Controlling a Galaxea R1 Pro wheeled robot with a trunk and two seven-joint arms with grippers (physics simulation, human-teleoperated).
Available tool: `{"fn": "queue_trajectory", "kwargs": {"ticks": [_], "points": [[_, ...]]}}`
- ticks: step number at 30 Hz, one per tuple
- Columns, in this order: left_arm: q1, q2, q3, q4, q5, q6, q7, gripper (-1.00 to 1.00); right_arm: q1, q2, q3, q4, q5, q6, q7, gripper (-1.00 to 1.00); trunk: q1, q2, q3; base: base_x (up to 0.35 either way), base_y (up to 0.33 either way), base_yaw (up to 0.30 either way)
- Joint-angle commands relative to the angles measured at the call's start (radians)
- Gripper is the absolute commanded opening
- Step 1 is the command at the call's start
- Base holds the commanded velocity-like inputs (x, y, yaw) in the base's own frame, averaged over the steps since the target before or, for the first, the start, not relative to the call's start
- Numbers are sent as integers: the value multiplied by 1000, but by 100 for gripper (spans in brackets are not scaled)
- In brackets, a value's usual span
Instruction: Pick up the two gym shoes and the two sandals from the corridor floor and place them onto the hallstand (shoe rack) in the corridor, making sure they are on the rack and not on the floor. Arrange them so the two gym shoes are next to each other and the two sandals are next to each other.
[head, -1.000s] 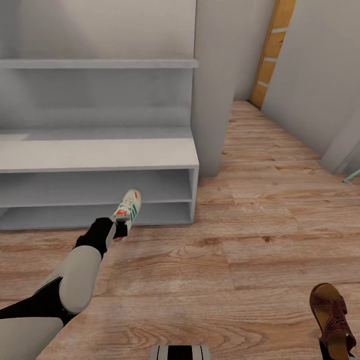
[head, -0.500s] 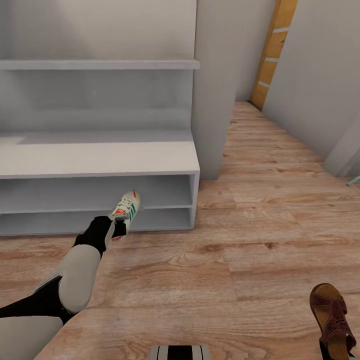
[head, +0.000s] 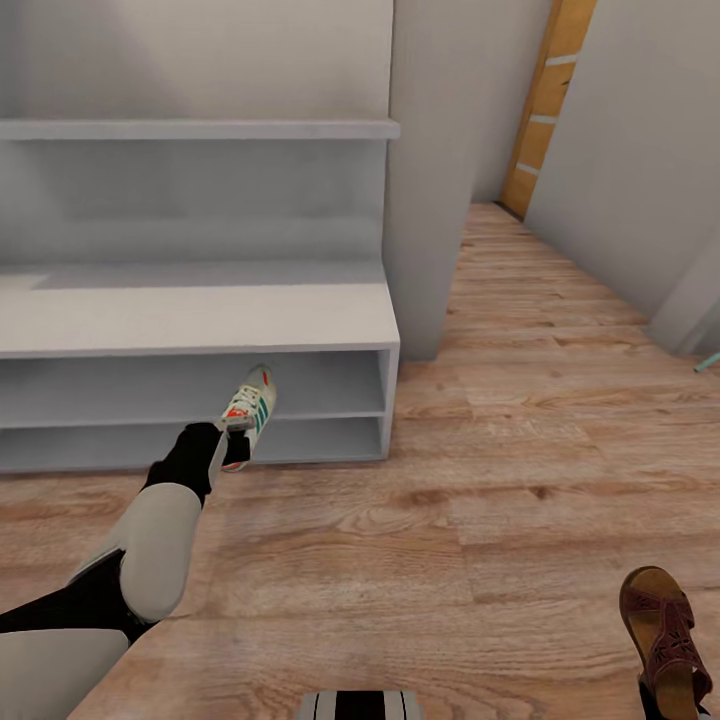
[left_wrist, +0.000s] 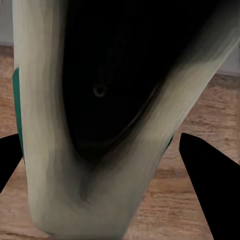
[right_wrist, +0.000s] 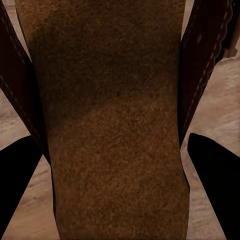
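Observation:
My left gripper (head: 236, 441) is shut on the heel of a white gym shoe (head: 250, 402) with green stripes, holding it toe-forward well above the corridor floor (head: 500, 450), in front of the hallstand's (head: 200, 315) lower open shelves. In the left wrist view the shoe's dark opening (left_wrist: 100, 100) sits between black fingers (left_wrist: 212, 185). At the head view's lower right, a brown sandal (head: 665, 625) is held by my right gripper (right_wrist: 120, 200), its tan footbed (right_wrist: 115, 125) close between black fingertips (right_wrist: 215, 175). The other gym shoe and the other sandal are out of view.
A grey wall pillar (head: 430, 170) stands right of the hallstand. Beyond it the corridor runs back to an orange door frame (head: 550, 100). A grey wall (head: 640, 150) closes the right side, with a teal object (head: 708, 362) at its foot. My base (head: 360, 705) shows at the bottom.
My left arm has carried the gym shoe a little up and forward, closer to the hallstand's lower shelves. The view shifted slightly at first. The sandal has stayed put.

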Motion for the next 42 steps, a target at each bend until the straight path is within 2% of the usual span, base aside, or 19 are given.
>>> {"fn": "queue_trajectory", "kwargs": {"ticks": [1,7,25,42], "points": [[-1,-2,6,-2,-1,3,-1,-100,-1,0,-4,1,-8,-2,11,-100,0,0,-1,200,0,0],[-1,-3,7,-2,-1,3,-2,-100,-1,0,-4,1,-8,-2,11,-100,0,0,-1,216,0,0],[-16,-1,5,-4,-3,3,0,-100,-1,0,-3,-1,-8,-2,11,-100,0,0,-1,12,0,0],[-14,0,-2,-4,-3,3,0,-100,-1,0,-3,-1,-8,-2,11,-100,0,0,-1,138,0,0]]}}
